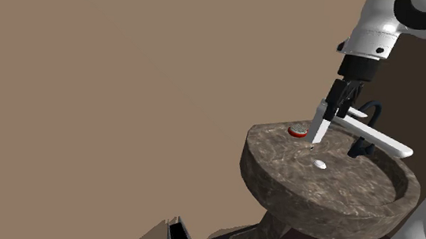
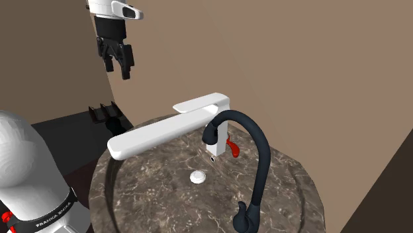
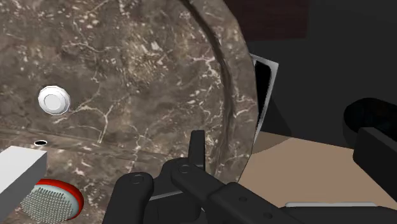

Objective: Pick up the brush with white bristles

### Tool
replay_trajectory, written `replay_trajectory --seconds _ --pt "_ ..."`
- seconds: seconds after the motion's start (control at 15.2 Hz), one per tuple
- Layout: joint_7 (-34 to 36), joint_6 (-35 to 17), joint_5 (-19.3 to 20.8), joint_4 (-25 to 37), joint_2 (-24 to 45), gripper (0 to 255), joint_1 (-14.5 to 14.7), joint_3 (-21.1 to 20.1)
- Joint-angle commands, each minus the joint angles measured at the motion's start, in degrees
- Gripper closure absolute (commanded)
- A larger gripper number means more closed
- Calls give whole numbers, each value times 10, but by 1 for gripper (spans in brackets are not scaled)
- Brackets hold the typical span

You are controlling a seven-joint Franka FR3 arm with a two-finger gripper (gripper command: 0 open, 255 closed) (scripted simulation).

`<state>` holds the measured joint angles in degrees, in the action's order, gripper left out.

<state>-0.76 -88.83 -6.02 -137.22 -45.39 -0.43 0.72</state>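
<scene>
Overhead, tool (image 2: 118, 71) released, empty; red brush (image 1: 298, 132) on stone sink (image 1: 315, 204) beside white faucet (image 2: 165, 130).

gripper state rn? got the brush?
Gripper: open, holding nothing. The brush lies on the sink.

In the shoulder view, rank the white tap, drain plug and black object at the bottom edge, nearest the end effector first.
1. white tap, right beside the end effector
2. drain plug, down in the basin
3. black object, far lower left
</scene>
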Motion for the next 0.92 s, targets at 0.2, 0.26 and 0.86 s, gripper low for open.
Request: replay_trajectory --seconds 0.2,0.26,0.86 --pt "-72 -26 42 -22 13 0 1 29" --pt "-96 -36 56 -28 19 0 1 38" --pt "-297 -152 173 -47 116 0 0 125"
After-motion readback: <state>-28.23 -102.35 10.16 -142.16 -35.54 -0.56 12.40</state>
